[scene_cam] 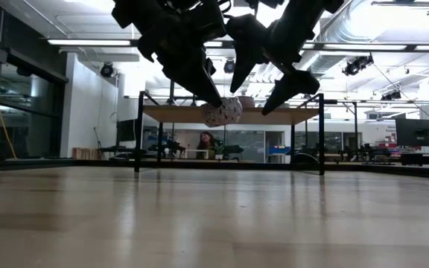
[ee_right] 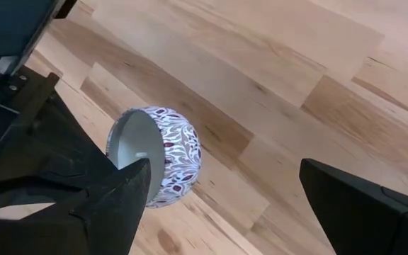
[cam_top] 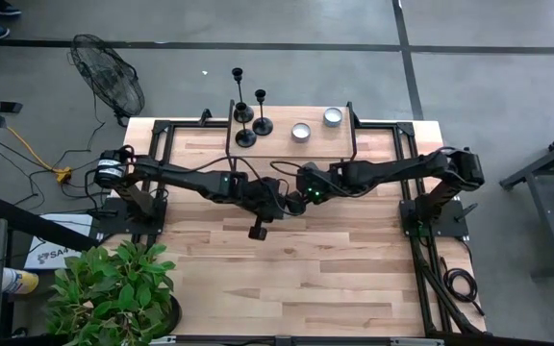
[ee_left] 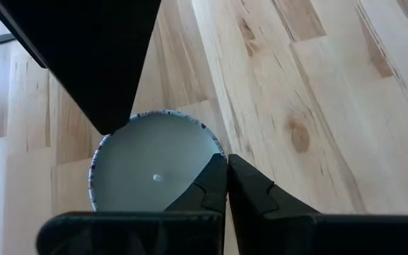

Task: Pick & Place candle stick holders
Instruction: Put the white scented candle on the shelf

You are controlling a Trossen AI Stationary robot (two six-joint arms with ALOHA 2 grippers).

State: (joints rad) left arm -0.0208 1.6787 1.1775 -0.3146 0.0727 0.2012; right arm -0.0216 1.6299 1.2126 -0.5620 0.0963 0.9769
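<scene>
My left gripper (ee_left: 227,166) is shut on a small round candle cup (ee_right: 168,156), white inside with a purple leaf pattern outside, above the middle of the table. In the low view the cup (scene_cam: 223,112) hangs clear of the tabletop. My right gripper (ee_right: 225,170) stands open right beside it, one finger (ee_right: 122,191) at the cup's mouth and the other well clear. Three black candle stick holders (cam_top: 248,120) stand on their round bases on the raised shelf (cam_top: 287,144) at the far edge. My left gripper pinches the cup's rim (ee_left: 217,150) between its two fingers, which slant down from the table's left. The cup hangs below the fingertips, tilted with its mouth turned sideways, lifted clear of the table. My right gripper has one finger at the cup's mouth; I cannot tell whether it touches.
Two small silver candle cups (cam_top: 301,132) (cam_top: 332,116) sit on the shelf beside the candlesticks. A potted plant (cam_top: 113,288) stands at the near left corner, a fan (cam_top: 109,82) on the floor at far left. Bare wood (cam_top: 306,279) spreads toward the near edge.
</scene>
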